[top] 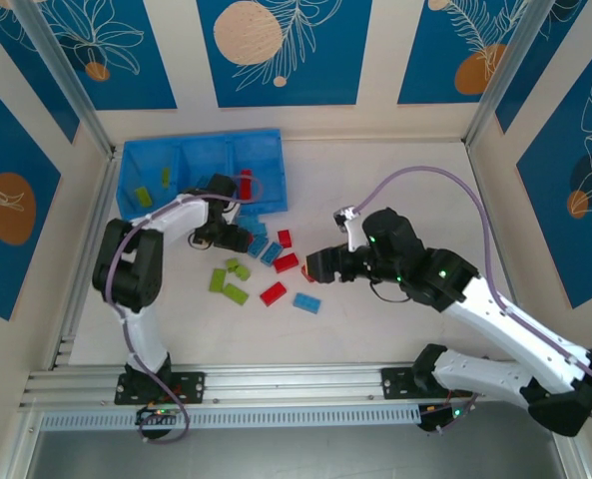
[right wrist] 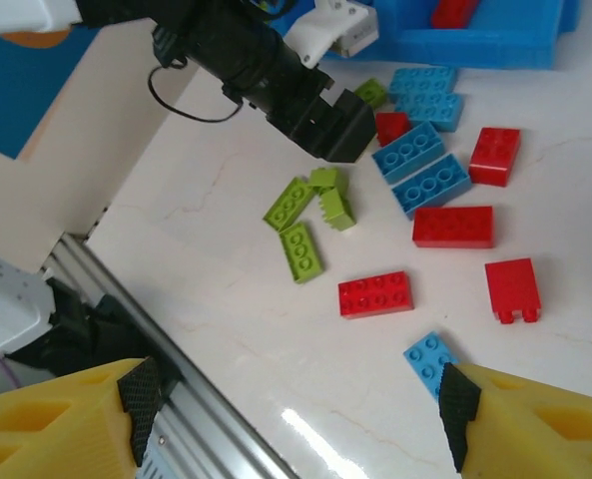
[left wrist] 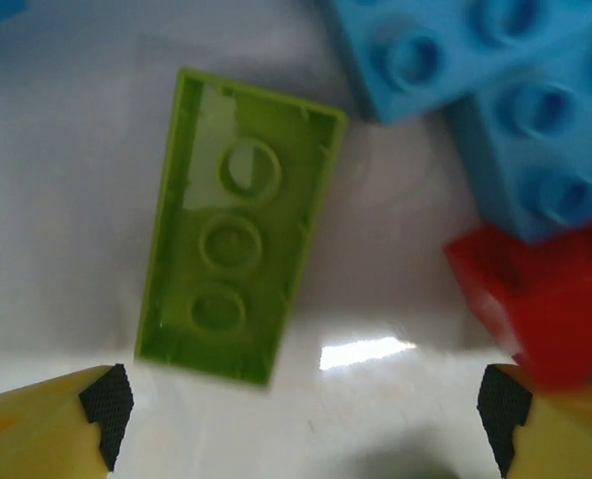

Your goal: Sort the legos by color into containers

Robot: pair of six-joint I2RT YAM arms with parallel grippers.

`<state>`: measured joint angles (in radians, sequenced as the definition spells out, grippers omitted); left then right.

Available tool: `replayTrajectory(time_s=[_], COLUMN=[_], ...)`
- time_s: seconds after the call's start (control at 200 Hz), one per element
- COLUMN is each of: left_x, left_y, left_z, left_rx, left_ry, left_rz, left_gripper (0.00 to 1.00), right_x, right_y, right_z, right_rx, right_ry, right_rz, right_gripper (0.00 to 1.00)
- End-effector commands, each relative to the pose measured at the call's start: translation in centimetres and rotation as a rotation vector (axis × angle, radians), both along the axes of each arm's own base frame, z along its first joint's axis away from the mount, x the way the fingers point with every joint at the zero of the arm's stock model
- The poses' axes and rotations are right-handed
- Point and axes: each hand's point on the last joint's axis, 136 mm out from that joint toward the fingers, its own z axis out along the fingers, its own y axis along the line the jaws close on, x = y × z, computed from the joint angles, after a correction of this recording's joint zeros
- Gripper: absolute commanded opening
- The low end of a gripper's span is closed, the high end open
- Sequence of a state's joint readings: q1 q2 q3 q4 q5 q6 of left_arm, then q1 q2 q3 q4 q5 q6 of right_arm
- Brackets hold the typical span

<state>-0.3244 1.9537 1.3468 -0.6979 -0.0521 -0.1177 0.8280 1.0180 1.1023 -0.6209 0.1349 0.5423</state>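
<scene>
The bright-blue tray (top: 204, 162) has three side-by-side compartments. Two sorted lime green bricks (top: 142, 196) lie in its left one and a red brick (top: 245, 184) in its right. Just in front of the tray lie scattered light blue bricks (top: 266, 249), loose red bricks (top: 273, 292) and loose lime green bricks (top: 235, 293). One upturned lime brick (left wrist: 238, 239) shows its hollow underside.

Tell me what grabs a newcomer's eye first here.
A scatter of red, light-blue and lime legos in the middle of the white table catches the eye first. At the far left sits the bright-blue tray with a few bricks inside. The left hand, open, hangs close above an upside-down lime brick.
</scene>
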Motion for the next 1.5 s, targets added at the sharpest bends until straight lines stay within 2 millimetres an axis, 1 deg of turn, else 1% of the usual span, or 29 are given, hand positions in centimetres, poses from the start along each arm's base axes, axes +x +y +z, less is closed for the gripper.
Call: replayTrajectory(time_s=[0.0,0.045,0.105,0.185,0.275,0.305,0.33,0.375,0.41,0.495,0.555,0.625,0.68,0.755,0.795,0.885,0.925,0.99,1.03,1.11,1.205,1.275,1.37,1.435,1.495], left_x=[3.0,3.4,3.7,3.6,3.3,3.2,3.1,2.9,2.6,2.1,1.7,1.7,2.3,3.1,3.4,3.5,3.3,2.9,2.5,1.7,0.8,0.5,0.7,1.5,2.7], left_y=[1.0,1.3,1.2,1.3,1.2,1.1,1.0,0.6,0.0,-0.9,-1.0,-1.1,-0.5,0.1,-0.1,-1.5,-1.9,-2.1,-2.3,-3.5,-4.3,-4.2,-3.0,-1.3,0.9], left_z=[0.2,-0.1,-0.3,-0.4,-0.2,-0.2,-0.2,-0.3,-0.4,-0.5,-0.7,-0.7,-0.2,0.4,0.9,2.3,2.7,3.2,3.8,5.8,8.9,11.4,14.6,16.5,17.9], left_rx=[0.041,0.071,0.075,0.088,0.080,0.072,0.064,0.037,0.005,-0.046,-0.050,-0.047,-0.021,-0.015,-0.058,-0.167,-0.194,-0.203,-0.210,-0.241,-0.255,-0.268,-0.243,-0.191,-0.155], left_ry=[-0.051,-0.040,-0.026,-0.013,-0.004,0.005,0.009,0.019,0.028,0.016,0.016,-0.001,-0.032,-0.047,-0.034,-0.046,-0.048,-0.058,-0.071,-0.117,-0.196,-0.258,-0.358,-0.430,-0.472], left_rz=[0.000,-0.006,-0.021,-0.032,-0.040,-0.043,-0.040,-0.031,-0.025,-0.006,0.003,-0.012,-0.010,-0.005,0.001,-0.001,-0.004,-0.009,-0.015,-0.036,-0.055,-0.039,-0.006,0.041,0.099], left_gripper=[0.88,0.86,0.83,0.78,0.69,0.66,0.62,0.55,0.51,0.46,0.44,0.39,0.36,0.35,0.35,0.35,0.35,0.34,0.34,0.34,0.34,0.34,0.35,0.35,0.34], right_x=[2.3,3.2,4.2,6.1,7.8,8.4,8.7,9.2,9.5,9.1,8.5,7.3,6.3,4.7,4.0,2.7,2.3,2.1,2.0,2.3,2.8,3.0,3.3,3.5,3.6], right_y=[0.5,0.8,1.3,2.1,2.6,2.6,2.6,2.4,2.2,1.9,1.5,1.0,0.7,0.8,0.9,1.4,1.5,1.4,1.4,1.4,1.5,1.6,1.6,1.6,1.5], right_z=[2.6,3.0,3.1,3.3,3.5,3.9,4.0,4.5,4.8,5.3,5.1,3.6,2.2,1.0,0.4,-0.2,-0.4,-0.7,-0.8,-1.1,-1.3,-1.1,-1.3,-1.3,-1.4], right_rx=[0.025,0.030,0.038,0.058,0.081,0.092,0.094,0.103,0.106,0.111,0.111,0.112,0.117,0.121,0.126,0.125,0.112,0.087,0.078,0.070,0.075,0.082,0.084,0.087,0.088], right_ry=[-0.059,-0.058,-0.054,-0.036,0.007,0.023,0.042,0.070,0.091,0.101,0.099,0.136,0.169,0.184,0.196,0.219,0.222,0.230,0.229,0.228,0.223,0.212,0.204,0.198,0.199], right_rz=[-0.051,-0.061,-0.070,-0.081,-0.097,-0.102,-0.107,-0.118,-0.128,-0.120,-0.123,-0.143,-0.171,-0.192,-0.208,-0.215,-0.221,-0.250,-0.264,-0.300,-0.323,-0.320,-0.318,-0.301,-0.285], right_gripper=[0.77,0.77,0.77,0.77,0.77,0.77,0.77,0.77,0.77,0.77,0.77,0.77,0.77,0.77,0.77,0.77,0.77,0.77,0.78,0.80,0.80,0.81,0.81,0.82,0.81])
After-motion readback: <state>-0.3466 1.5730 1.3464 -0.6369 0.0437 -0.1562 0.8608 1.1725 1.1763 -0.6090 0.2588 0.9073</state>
